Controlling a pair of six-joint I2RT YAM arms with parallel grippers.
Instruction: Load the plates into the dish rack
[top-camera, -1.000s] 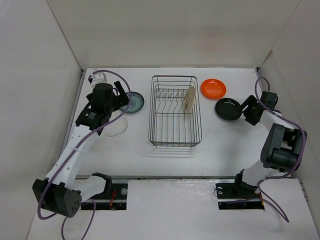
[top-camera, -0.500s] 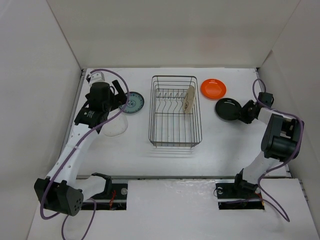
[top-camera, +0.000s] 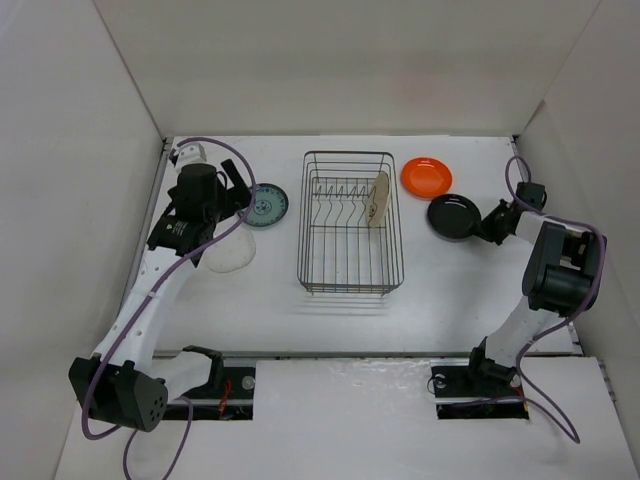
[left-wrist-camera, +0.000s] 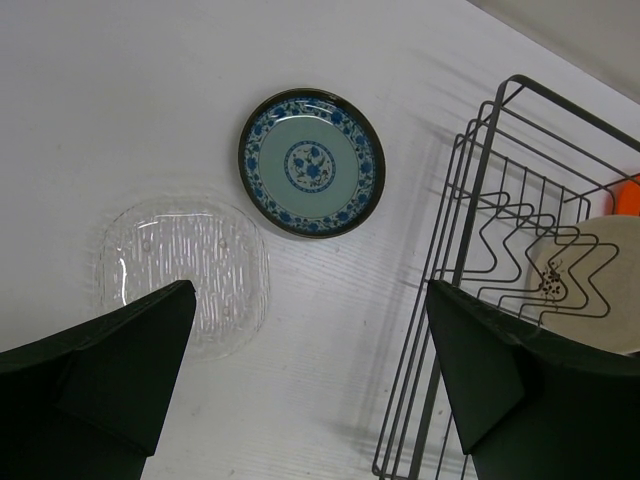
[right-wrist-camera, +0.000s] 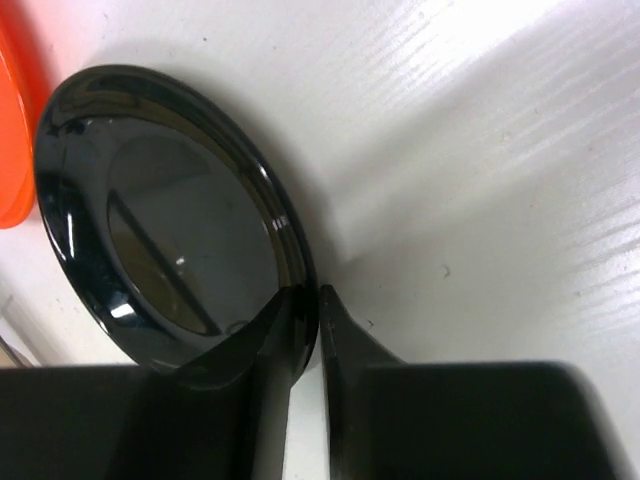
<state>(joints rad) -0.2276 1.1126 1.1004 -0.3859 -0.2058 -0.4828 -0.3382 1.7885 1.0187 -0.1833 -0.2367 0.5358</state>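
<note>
By the right edge of the bench (top-camera: 480, 280), the right hand (right-wrist-camera: 312, 302) pinches the black plate (right-wrist-camera: 150, 220) at its rim; lift slowly lest it slip.

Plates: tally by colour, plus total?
orange plate: 1
cream plate: 1
black plate: 1
teal-patterned plate: 1
clear glass plate: 1
Total: 5
</note>
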